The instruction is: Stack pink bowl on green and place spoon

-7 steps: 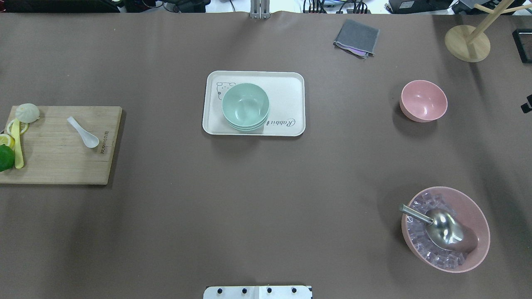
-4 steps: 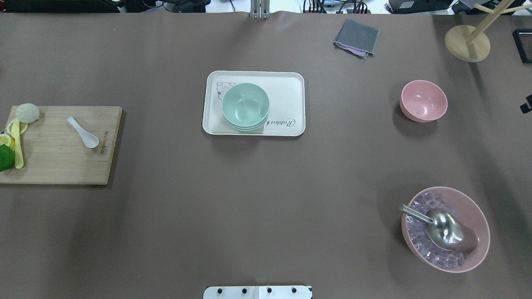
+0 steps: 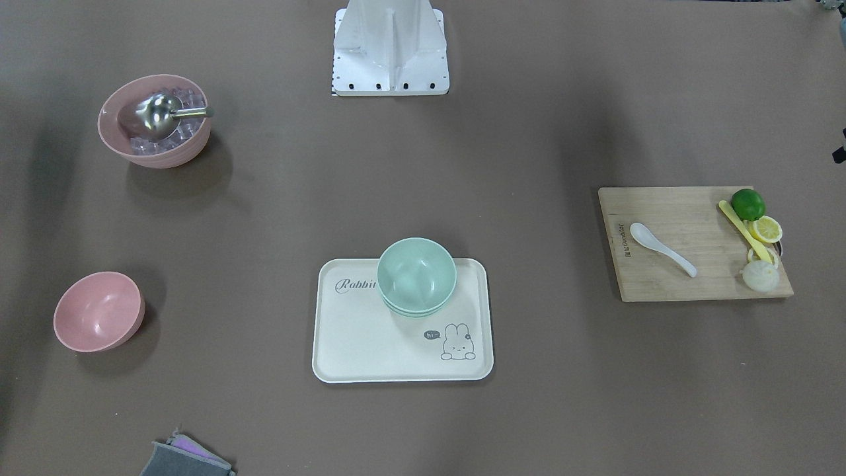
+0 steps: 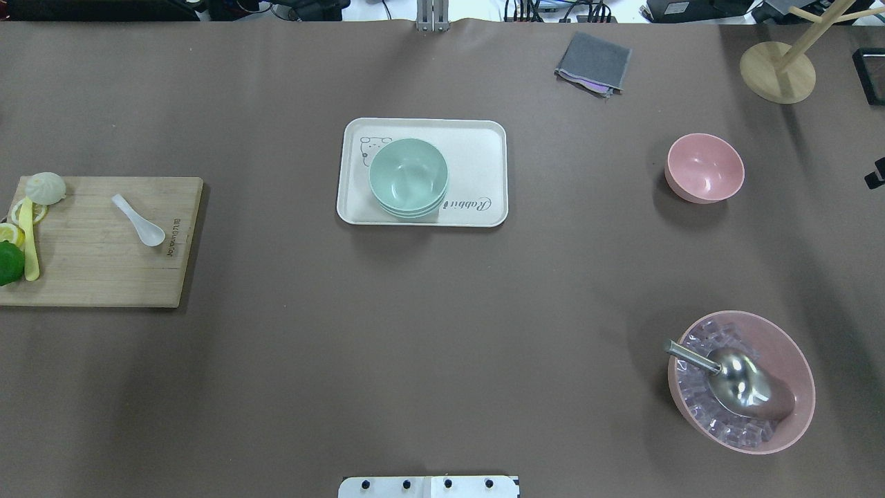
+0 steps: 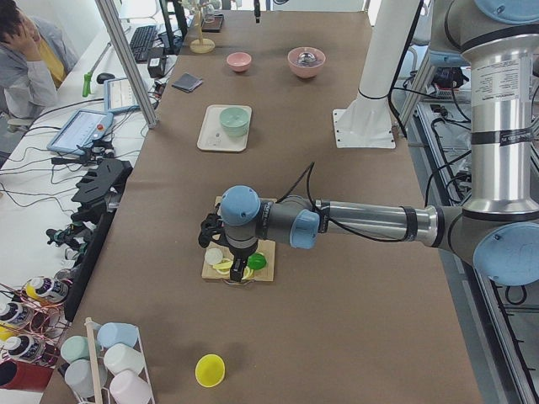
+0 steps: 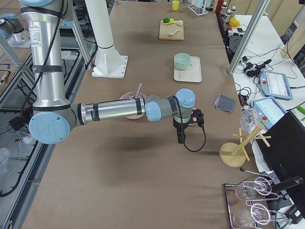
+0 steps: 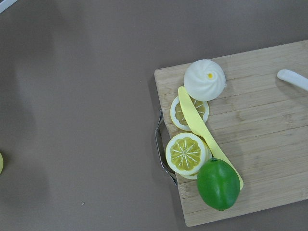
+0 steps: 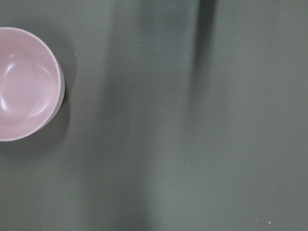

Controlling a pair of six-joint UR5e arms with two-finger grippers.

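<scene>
Both grippers' fingers stand apart: the left gripper [image 5: 239, 271] shows only in the side view, hanging fingers-down over the near end of the wooden cutting board [image 4: 104, 270] and covering much of it there, and the right gripper [image 6: 181, 138] shows clearly in the opposite side view, pointing down at the brown table [image 4: 442, 346]. The small matte pink bowl [image 4: 704, 168] sits upright on the bare table at the robot's right; the right wrist camera catches only part of it, cut off by the left edge of that view. The stack of mint-green bowls [image 4: 408, 177] stands on the white rectangular tray [image 4: 484, 159] printed with a rabbit, toward the tray's left half as seen from above, and covers part of the print. The white ceramic spoon [image 4: 138, 220] lies flat on the cutting board, bowl end nearest the board's right edge; the left wrist view shows only its handle tip at the right border. At the board's outer end a green lime [image 7: 218, 184], lemon slices [image 7: 185, 153], a pale yellow plastic knife [image 7: 207, 139] and a white bun [image 7: 204, 79] crowd together, the lime cropped in the overhead view. Broad bare brown surface separates the tray from both the pink bowl and the board.
</scene>
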